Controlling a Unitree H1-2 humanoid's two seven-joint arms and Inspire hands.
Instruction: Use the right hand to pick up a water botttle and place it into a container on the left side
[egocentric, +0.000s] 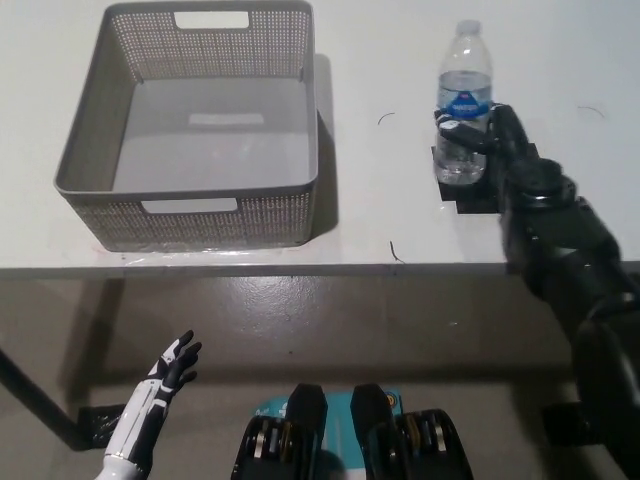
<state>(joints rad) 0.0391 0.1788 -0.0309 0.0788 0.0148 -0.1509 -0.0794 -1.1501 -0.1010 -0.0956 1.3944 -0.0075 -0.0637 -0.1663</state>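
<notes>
the right robot hand (488, 135) is wrapping its black fingers (452, 130) around the lower half of the water bottle (463, 102), clamped on it from the 3 o'clock side. the bottle is standing upright, white cap at the top, blue label band just above the fingers. its base is sitting at the 9 o'clock edge of a black tape patch (480, 190) on the white table (380, 60); whether the base is touching the surface or just off it is not clear from this steep angle. the black right arm is reaching in from 5 o'clock, crossing the table's near edge and covering most of the patch.

the container (290, 180), a grey perforated basket with cut-out handles in its near and far walls, is sitting on the table at 9 o'clock from the bottle, well apart from it. a pale rectangular label is showing on its inner floor. two thin dark marks are lying on the table between basket and bottle, one near 12 o'clock and one near the front edge.

the left robot hand (172, 365) is hanging low at 7 o'clock, below the table edge and over the floor, fingers spread apart and holding nothing.
</notes>
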